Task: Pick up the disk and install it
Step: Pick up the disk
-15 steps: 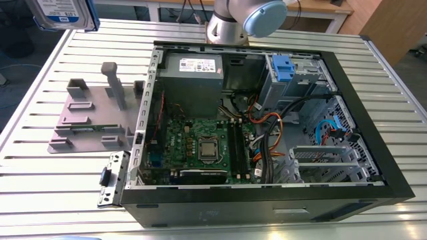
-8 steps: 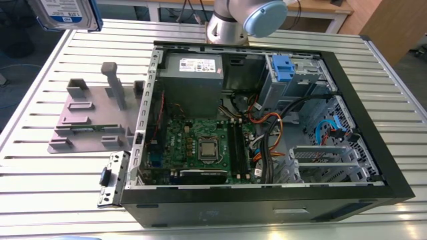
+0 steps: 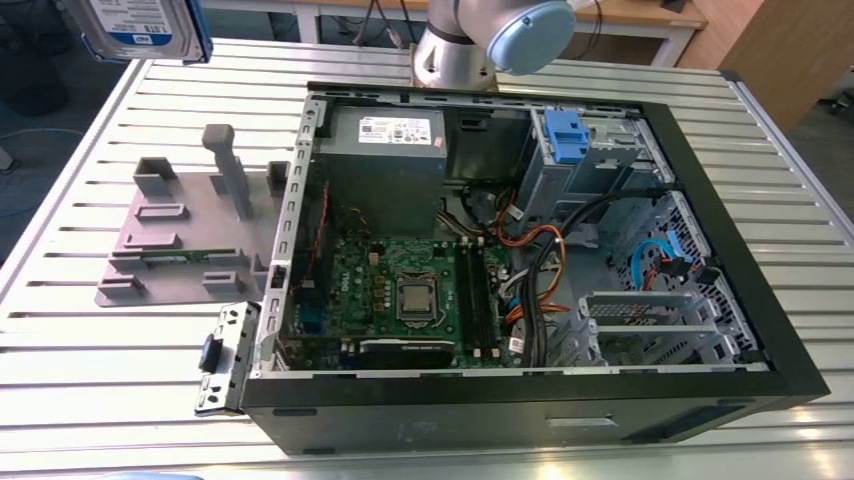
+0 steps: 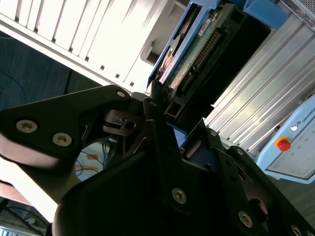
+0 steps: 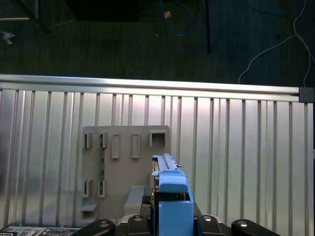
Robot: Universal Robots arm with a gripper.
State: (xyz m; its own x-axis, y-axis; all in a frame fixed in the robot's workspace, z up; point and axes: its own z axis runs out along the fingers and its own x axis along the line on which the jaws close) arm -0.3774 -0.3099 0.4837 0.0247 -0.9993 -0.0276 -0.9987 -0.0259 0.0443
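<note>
The black end effector (image 5: 174,220) is closed tight on the flat silver-grey metal disk (image 3: 140,28) with its white and blue label and blue plastic frame; the disk hangs in the air over the far corner of the ribbed silver metal counter (image 3: 80,370), at the exterior view's left; a grey plastic holder plate (image 3: 194,225) lies on the counter, just beside the open black computer case (image 3: 534,250).

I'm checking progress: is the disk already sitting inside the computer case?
No, the disk hangs in the air toward the exterior view's left, well outside the open computer case.
</note>
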